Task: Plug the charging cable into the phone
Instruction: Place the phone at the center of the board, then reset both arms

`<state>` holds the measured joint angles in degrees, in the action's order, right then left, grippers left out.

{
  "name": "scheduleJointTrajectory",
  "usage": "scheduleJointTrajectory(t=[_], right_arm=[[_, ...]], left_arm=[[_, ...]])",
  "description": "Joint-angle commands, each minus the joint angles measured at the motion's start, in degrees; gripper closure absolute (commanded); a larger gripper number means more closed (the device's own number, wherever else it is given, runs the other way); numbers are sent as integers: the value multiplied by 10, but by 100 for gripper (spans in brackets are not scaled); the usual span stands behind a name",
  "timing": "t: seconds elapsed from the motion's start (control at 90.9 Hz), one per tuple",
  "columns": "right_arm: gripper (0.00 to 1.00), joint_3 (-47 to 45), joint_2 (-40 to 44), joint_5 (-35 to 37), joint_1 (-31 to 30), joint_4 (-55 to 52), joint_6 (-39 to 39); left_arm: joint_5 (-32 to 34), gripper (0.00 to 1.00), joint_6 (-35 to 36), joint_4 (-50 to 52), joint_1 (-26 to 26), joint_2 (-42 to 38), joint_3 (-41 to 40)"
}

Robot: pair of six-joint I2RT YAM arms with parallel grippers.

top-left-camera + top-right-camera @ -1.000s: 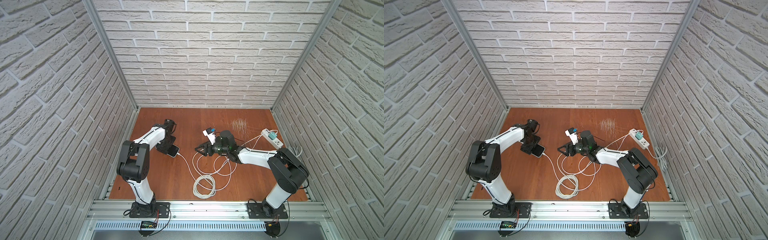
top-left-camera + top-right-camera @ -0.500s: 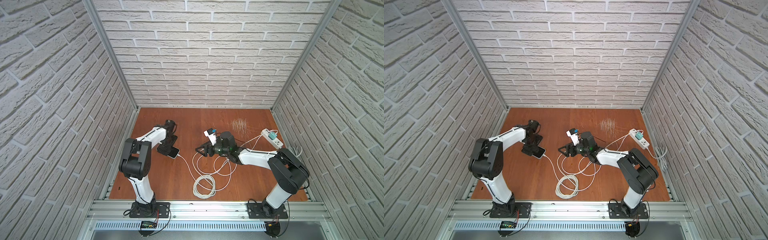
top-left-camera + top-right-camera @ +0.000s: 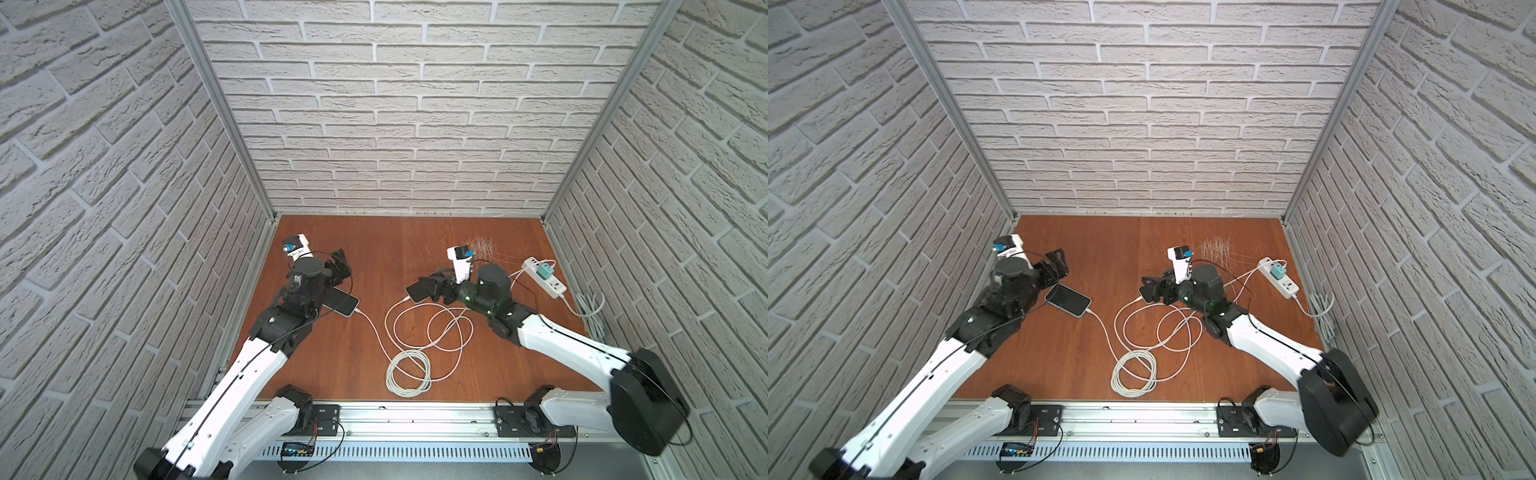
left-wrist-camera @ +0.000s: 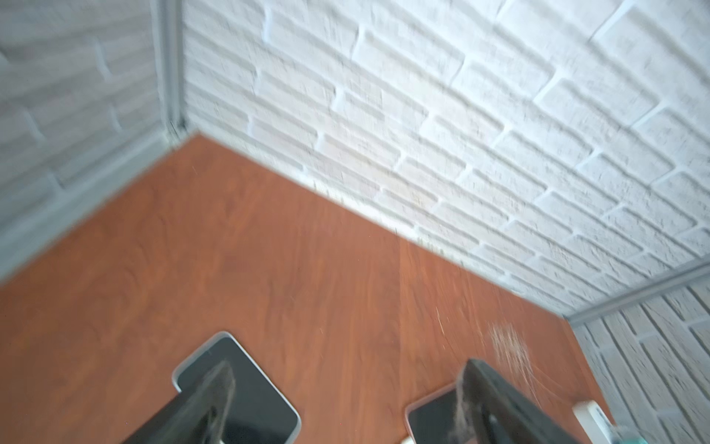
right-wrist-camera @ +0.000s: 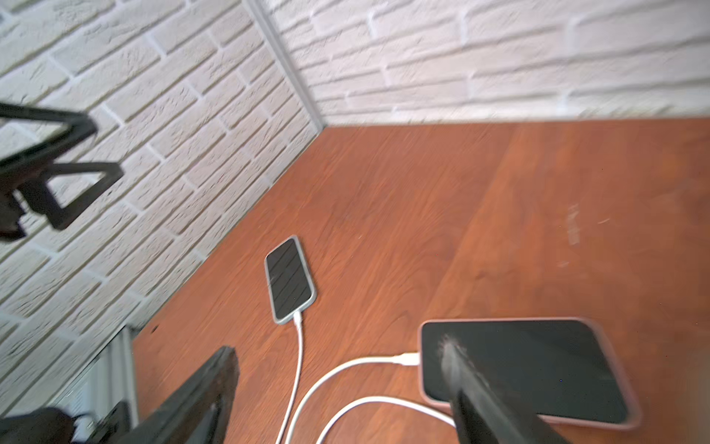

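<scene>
A silver-rimmed phone [image 3: 343, 303] [image 5: 290, 278] lies screen-up at the left with a white charging cable [image 3: 374, 328] plugged into its end. A pink-cased phone [image 5: 538, 365] [image 3: 415, 292] lies mid-table with a white plug [image 5: 407, 359] in its end. My left gripper [image 3: 338, 266] [image 4: 345, 388] is open and raised just behind the silver-rimmed phone, holding nothing. My right gripper [image 3: 432, 286] [image 5: 338, 369] is open above the pink phone's plug end; one finger [image 5: 461, 369] hangs over its screen.
Slack cable lies in loops and a coil [image 3: 407, 370] near the front edge. A white power strip [image 3: 544, 278] with a teal charger [image 3: 544, 272] sits at the right wall. Brick walls close in three sides.
Both grippers have opened wider. The left gripper has lifted off the silver-rimmed phone and drawn back toward the wall. The right arm has swung its elbow outward toward the front right.
</scene>
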<state>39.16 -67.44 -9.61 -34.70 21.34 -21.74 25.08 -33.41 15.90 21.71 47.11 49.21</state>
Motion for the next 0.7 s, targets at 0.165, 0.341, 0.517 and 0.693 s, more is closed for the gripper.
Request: scheduleJointTrajectory(t=[0.165,0.341,0.517,0.693], right_arm=[[1,-44,152,483,78,-208,77],[1,-157,167,526,146,-145,60],[1,-215,110,507,206,7,104],[5,-269,-40,450,266,282,104]], left_arm=[[140,2,159,-99,-92,-49,-184],[59,3,132,-203,-166,52,-245],[38,5,210,-415,-178,149,-296],[-49,8,301,-631,-193,280,-325]])
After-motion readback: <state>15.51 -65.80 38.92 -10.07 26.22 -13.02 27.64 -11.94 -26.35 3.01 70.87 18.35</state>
